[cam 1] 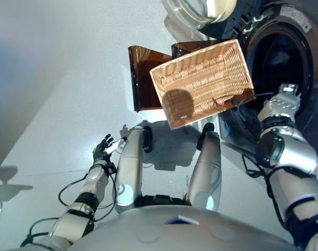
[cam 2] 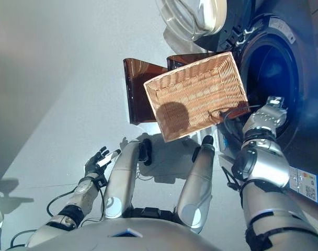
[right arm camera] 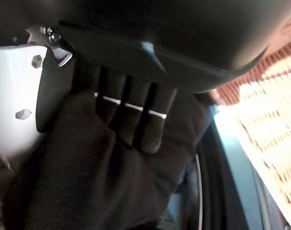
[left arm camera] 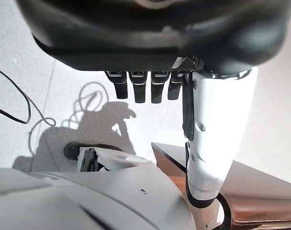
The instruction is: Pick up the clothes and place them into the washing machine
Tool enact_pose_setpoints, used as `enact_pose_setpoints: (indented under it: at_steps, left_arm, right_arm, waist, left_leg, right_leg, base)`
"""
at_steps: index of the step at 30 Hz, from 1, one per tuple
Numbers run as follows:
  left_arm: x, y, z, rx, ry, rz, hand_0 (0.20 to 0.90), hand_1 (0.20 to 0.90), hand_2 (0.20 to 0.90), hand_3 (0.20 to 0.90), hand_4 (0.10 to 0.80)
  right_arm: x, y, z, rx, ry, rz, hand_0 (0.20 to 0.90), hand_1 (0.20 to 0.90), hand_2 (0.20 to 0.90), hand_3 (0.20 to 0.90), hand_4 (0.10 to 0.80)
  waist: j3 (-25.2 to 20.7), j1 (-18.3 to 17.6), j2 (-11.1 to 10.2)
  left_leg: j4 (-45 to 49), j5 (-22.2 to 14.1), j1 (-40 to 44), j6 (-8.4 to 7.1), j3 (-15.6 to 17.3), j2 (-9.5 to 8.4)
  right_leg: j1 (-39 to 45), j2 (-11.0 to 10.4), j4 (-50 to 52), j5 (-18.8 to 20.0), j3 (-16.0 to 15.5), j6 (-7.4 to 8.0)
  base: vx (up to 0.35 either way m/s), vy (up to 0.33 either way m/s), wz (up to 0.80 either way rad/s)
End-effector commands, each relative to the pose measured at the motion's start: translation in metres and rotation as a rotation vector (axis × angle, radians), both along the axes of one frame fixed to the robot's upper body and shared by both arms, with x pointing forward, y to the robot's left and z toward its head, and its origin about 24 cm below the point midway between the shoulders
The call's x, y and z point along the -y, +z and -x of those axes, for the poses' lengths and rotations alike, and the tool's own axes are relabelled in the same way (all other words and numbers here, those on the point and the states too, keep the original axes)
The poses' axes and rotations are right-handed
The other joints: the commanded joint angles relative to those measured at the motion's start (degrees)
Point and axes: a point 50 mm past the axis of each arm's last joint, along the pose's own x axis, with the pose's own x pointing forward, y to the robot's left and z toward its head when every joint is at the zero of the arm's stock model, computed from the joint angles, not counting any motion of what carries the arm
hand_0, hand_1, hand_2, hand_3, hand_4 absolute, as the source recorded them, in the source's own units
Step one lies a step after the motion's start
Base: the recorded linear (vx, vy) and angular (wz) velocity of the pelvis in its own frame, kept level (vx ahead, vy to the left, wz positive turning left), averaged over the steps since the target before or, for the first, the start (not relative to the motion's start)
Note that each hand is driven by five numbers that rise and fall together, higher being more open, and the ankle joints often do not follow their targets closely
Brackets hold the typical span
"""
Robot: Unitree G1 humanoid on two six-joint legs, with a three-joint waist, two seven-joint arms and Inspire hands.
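Note:
A dark garment (right arm camera: 102, 191) lies bunched against my right hand's fingers (right arm camera: 136, 120), which curl over it with the white thumb (right arm camera: 16, 96) beside it. My right hand (cam 1: 287, 97) is stretched out at the mouth of the washing machine's dark drum (cam 1: 282, 57); the garment cannot be made out in the eye views. The wicker basket (cam 1: 201, 83) beside the machine holds nothing. My left hand (cam 1: 102, 148) hangs low at the left above the floor, its fingers (left arm camera: 140, 86) relaxed and empty.
The basket rests on a brown translucent stool (cam 1: 143, 78). The machine's round glass door (cam 1: 201, 10) stands swung open at the far side, above the basket. Pale floor (cam 1: 70, 78) spreads out to the left.

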Motion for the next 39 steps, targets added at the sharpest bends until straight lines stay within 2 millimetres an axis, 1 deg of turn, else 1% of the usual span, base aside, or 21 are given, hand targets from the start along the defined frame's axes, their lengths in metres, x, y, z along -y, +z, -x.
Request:
enact_pose_setpoints:
  at_steps: [1, 2, 3, 4, 5, 8, 14, 17, 18, 19, 20, 32, 34, 36, 39]
  left_arm:
    - [-0.019, -0.002, 0.017, -0.032, -0.004, -0.089, 0.900, 0.900, 0.900, 0.900, 0.800]
    - [-0.018, -0.002, 0.017, -0.032, -0.004, -0.086, 0.900, 0.900, 0.900, 0.900, 0.800]
    - [-0.020, -0.002, 0.017, -0.032, 0.003, -0.091, 0.900, 0.900, 0.900, 0.900, 0.800]
    - [-0.020, -0.002, 0.018, -0.032, 0.008, -0.091, 0.900, 0.900, 0.900, 0.900, 0.800]
    - [-0.020, -0.002, 0.018, -0.033, 0.007, -0.090, 0.900, 0.900, 0.900, 0.900, 0.800]
    - [-0.019, -0.001, 0.017, -0.023, 0.012, -0.088, 0.900, 0.900, 0.900, 0.900, 0.800]
    - [-0.019, -0.002, 0.019, -0.028, 0.026, -0.083, 0.900, 0.900, 0.900, 0.900, 0.800]
    - [-0.019, -0.002, 0.019, -0.033, 0.024, -0.086, 0.900, 0.900, 0.900, 0.900, 0.800]
    - [-0.019, -0.002, 0.019, -0.033, 0.027, -0.087, 0.900, 0.900, 0.900, 0.900, 0.800]
    - [-0.019, -0.002, 0.019, -0.033, 0.027, -0.088, 0.900, 0.900, 0.900, 0.900, 0.800]
    - [-0.019, -0.002, 0.019, -0.034, 0.028, -0.089, 0.900, 0.900, 0.900, 0.900, 0.800]
    - [-0.024, -0.003, 0.021, -0.051, 0.045, -0.101, 0.900, 0.900, 0.900, 0.900, 0.800]
    - [-0.025, -0.003, 0.020, -0.050, 0.048, -0.100, 0.900, 0.900, 0.900, 0.900, 0.800]
    - [-0.025, -0.003, 0.021, -0.051, 0.048, -0.100, 0.900, 0.900, 0.900, 0.900, 0.800]
    - [-0.026, -0.004, 0.022, -0.056, 0.052, -0.099, 0.900, 0.900, 0.900, 0.900, 0.800]
  right_arm:
    - [0.071, 0.116, 0.025, 0.044, -0.163, 0.455, 0.200, 0.200, 0.200, 0.200, 0.300]
    - [0.071, 0.118, 0.024, 0.042, -0.161, 0.458, 0.200, 0.200, 0.200, 0.200, 0.300]
    - [0.070, 0.121, 0.022, 0.023, -0.139, 0.497, 0.200, 0.200, 0.200, 0.200, 0.300]
    - [0.068, 0.123, 0.020, 0.024, -0.126, 0.506, 0.200, 0.200, 0.200, 0.200, 0.300]
    - [0.062, 0.123, 0.015, 0.047, -0.108, 0.509, 0.200, 0.200, 0.200, 0.200, 0.300]
    - [0.057, 0.127, 0.011, 0.080, -0.111, 0.495, 0.200, 0.200, 0.200, 0.200, 0.300]
    - [0.058, 0.127, 0.014, 0.141, -0.167, 0.425, 0.200, 0.200, 0.200, 0.200, 0.300]
    - [0.058, 0.124, 0.015, 0.145, -0.183, 0.396, 0.200, 0.200, 0.200, 0.200, 0.300]
    - [0.057, 0.124, 0.014, 0.137, -0.183, 0.388, 0.507, 0.507, 0.507, 0.507, 0.520]
    - [0.057, 0.124, 0.014, 0.137, -0.183, 0.388, 0.842, 0.842, 0.842, 0.842, 0.759]
    - [0.056, 0.123, 0.013, 0.135, -0.183, 0.379, 0.900, 0.900, 0.900, 0.900, 0.800]
    - [0.053, 0.105, 0.008, 0.039, -0.109, 0.379, 0.900, 0.900, 0.900, 0.900, 0.800]
    - [0.051, 0.101, 0.005, -0.022, -0.046, 0.428, 0.900, 0.900, 0.900, 0.900, 0.800]
    - [0.048, 0.102, 0.001, -0.046, 0.004, 0.473, 0.900, 0.900, 0.900, 0.900, 0.800]
    - [0.049, 0.097, 0.001, -0.087, 0.032, 0.504, 0.900, 0.900, 0.900, 0.900, 0.800]
  waist:
    - [-2.85, 0.35, 0.12]
    - [-2.49, 0.24, 0.15]
    - [-2.84, 0.38, -0.06]
    - [-2.72, 0.26, -0.11]
    - [-2.63, 0.18, -0.21]
    - [-2.57, 0.22, -0.21]
    - [-2.65, 0.22, 0.31]
    - [-2.74, 0.18, 0.33]
    - [-2.73, 0.13, 0.32]
    - [-2.72, 0.13, 0.31]
    - [-2.70, 0.13, 0.28]
    - [-2.97, -0.03, -0.30]
    - [-2.86, 0.00, -0.65]
    - [-2.63, -0.12, -0.84]
    - [-2.46, -0.21, -1.14]
  left_leg:
    - [-5.04, 1.46, 2.85, -6.55, -3.05, 3.22]
    - [-5.07, 2.58, 2.31, -6.46, -2.98, 3.06]
    - [-5.23, 1.57, 2.87, -6.57, -3.00, 3.29]
    - [-5.09, 1.33, 2.96, -6.61, -2.83, 3.39]
    - [-5.15, 1.39, 2.92, -6.54, -2.77, 3.36]
    - [-4.94, 1.13, 2.73, -6.56, -2.71, 3.43]
    - [-4.25, 0.79, 2.01, -6.65, -2.85, 3.13]
    - [-4.29, 0.80, 1.91, -6.63, -2.82, 3.05]
    - [-4.44, 0.83, 1.98, -6.60, -2.76, 3.03]
    - [-4.47, 0.84, 2.00, -6.60, -2.74, 3.03]
    - [-4.52, 1.01, 1.93, -6.59, -2.74, 2.99]
    - [-4.31, 0.79, 2.30, -6.61, -2.50, 3.37]
    - [-4.64, 0.99, 2.55, -6.55, -2.46, 3.43]
    - [-5.10, 1.24, 2.82, -6.49, -2.35, 3.50]
    - [-5.98, 1.65, 3.46, -6.48, -2.11, 3.41]
  right_leg:
    - [1.78, 1.18, 2.33, -4.72, -1.07, -4.93]
    - [1.35, 1.09, 1.96, -3.57, -1.03, -5.20]
    - [1.70, 1.23, 2.17, -4.59, -1.03, -4.95]
    - [1.67, 1.39, 2.28, -4.75, -0.94, -4.96]
    - [1.56, 1.51, 2.12, -4.74, -0.87, -5.03]
    - [1.50, 1.56, 2.33, -5.07, -0.86, -4.99]
    - [1.05, 1.45, 3.49, -5.71, -1.02, -5.06]
    - [1.03, 1.47, 3.46, -5.73, -1.01, -5.11]
    - [1.01, 1.55, 3.40, -5.67, -0.91, -5.15]
    - [1.01, 1.55, 3.37, -5.66, -0.90, -5.16]
    - [0.87, 1.56, 3.35, -5.45, -0.84, -5.18]
    - [1.06, 1.99, 3.66, -5.45, -0.86, -5.36]
    - [1.29, 2.03, 3.22, -5.10, -0.90, -5.32]
    - [1.45, 2.07, 2.74, -4.75, -0.86, -5.33]
    - [2.02, 2.05, 1.70, -4.17, -0.76, -5.34]
  base:
    - [-0.085, 0.014, 0.03]
    - [0.000, 0.000, 0.00]
    - [0.000, 0.000, 0.00]
    - [0.111, 0.000, -0.04]
    - [0.023, 0.002, -0.07]
    - [0.018, 0.002, -0.08]
    - [0.010, 0.001, 0.00]
    - [0.000, 0.000, 0.00]
    - [0.000, 0.000, 0.00]
    - [0.000, 0.000, 0.00]
    - [0.000, 0.000, 0.00]
    - [0.000, 0.000, 0.00]
    - [0.000, 0.000, 0.00]
    - [0.000, 0.000, 0.00]
    - [0.000, 0.000, 0.00]
